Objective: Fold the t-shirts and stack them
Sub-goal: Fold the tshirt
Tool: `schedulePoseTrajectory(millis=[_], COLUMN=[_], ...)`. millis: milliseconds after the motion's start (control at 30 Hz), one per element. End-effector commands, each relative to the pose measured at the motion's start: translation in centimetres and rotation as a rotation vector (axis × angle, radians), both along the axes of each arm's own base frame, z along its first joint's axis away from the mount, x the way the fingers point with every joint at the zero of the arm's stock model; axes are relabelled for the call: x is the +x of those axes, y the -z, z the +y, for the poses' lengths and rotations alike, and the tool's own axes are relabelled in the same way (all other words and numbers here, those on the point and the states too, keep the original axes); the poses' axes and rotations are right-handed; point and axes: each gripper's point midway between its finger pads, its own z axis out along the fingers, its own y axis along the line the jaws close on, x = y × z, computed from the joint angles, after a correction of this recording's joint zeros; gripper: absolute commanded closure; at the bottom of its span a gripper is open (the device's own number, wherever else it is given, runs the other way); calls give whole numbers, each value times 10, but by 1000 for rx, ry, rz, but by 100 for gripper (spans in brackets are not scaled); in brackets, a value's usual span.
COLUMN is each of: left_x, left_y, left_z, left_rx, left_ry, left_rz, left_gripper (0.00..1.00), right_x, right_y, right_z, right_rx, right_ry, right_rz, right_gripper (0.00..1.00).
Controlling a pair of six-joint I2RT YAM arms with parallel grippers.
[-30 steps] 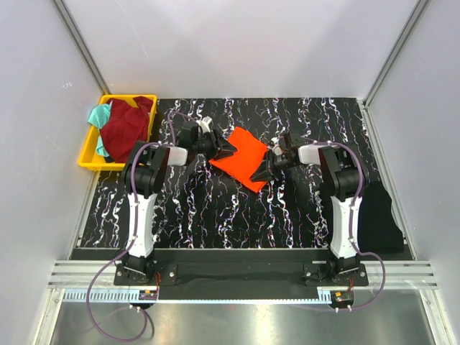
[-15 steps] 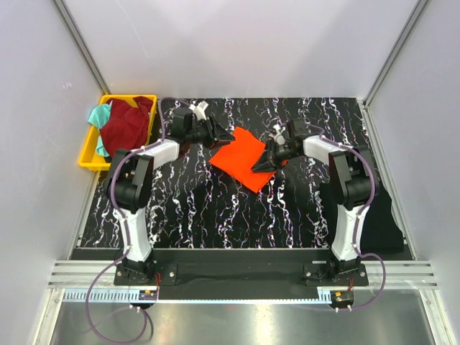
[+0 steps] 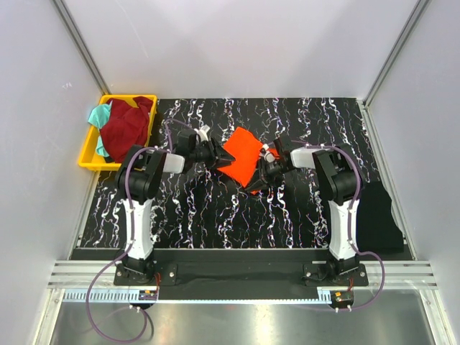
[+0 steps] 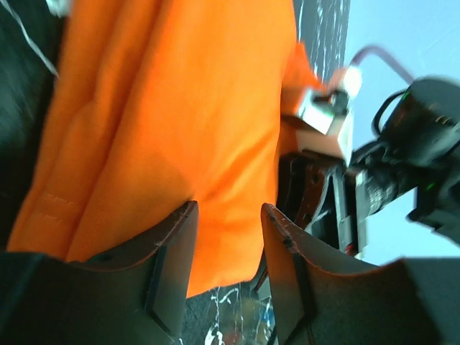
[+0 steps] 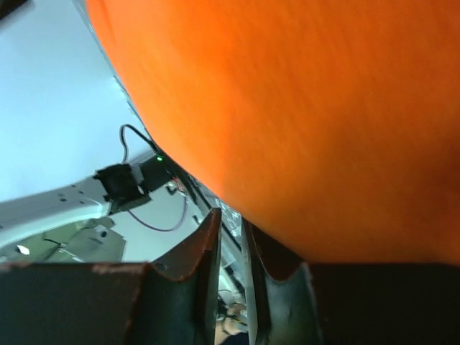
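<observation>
We log one t-shirt (image 3: pixel 243 151) at the middle of the table (image 3: pixel 208 208), slightly toward the far side. The left gripper (image 3: pixel 220 158) sits at its left edge and the right gripper (image 3: pixel 259 177) at its near right corner, so the garment lies between them. A bin (image 3: pixel 87 157) stands just beside the table's far left corner, near the left wall. In the bin lie two more t-shirts: one (image 3: pixel 126 128) heaped across the middle and right, the other (image 3: pixel 98 115) showing at the far left, partly under the first. A loose cloth (image 3: pixel 378 215) lies at the near right, right of the right arm.
</observation>
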Motion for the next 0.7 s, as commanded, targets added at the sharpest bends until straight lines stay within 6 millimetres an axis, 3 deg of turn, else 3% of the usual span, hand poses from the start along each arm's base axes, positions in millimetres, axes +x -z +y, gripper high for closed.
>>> schedulePoseTrajectory(millis=[0, 67, 100, 133, 200, 233, 267, 300, 333, 367, 467, 500, 600, 667], left_x=[26, 25, 24, 24, 15, 10, 3, -3, -13, -24, -57, -70, -105, -116], left_y=[-9, -10, -13, -27, -37, -42, -64, -74, -76, -97, -101, -114, -111, -112], left_z=[10, 17, 17, 19, 23, 24, 26, 26, 23, 22, 10, 0, -13, -22], left_rx=[15, 29, 34, 51, 81, 108, 123, 132, 154, 156, 189, 189, 163, 94], left_ry=[-23, -25, -22, -20, -23, -38, -42, -47, -56, -68, -117, -140, -224, -287], left_rz=[-108, -108, -112, -155, -152, -160, -194, -206, -205, -230, -193, -217, -150, -100], left_gripper=[53, 53, 53, 53, 52, 51, 51, 50, 49, 48, 41, 40, 39, 39], right_x=[-17, -22, -28, -24, -27, -25, -27, -26, -26, -27, -20, -16, -6, -2], right_y=[-1, -3, -6, -9, -25, -31, -34, -42, -47, -51, -63, -68, -81, -88], right_z=[-26, -49, -51, -65, -78, -86, -90, -94, -95, -95, -102, -108, -132, -142], right_rx=[-51, -73, -77, -82, -98, -111, -132, -155, -158, -159, -180, -206, -251, -266], right_ry=[47, 110, 112, 155, 190, 211, 219, 233, 237, 243, 295, 330, 454, 511], right_rz=[15, 30, 32, 32, -2, -20, -35, -67, -81, -84, -112, -135, -166, -182], right_gripper=[76, 76, 76, 75, 73, 71, 61, 57, 53, 47, 39, 37, 29, 26])
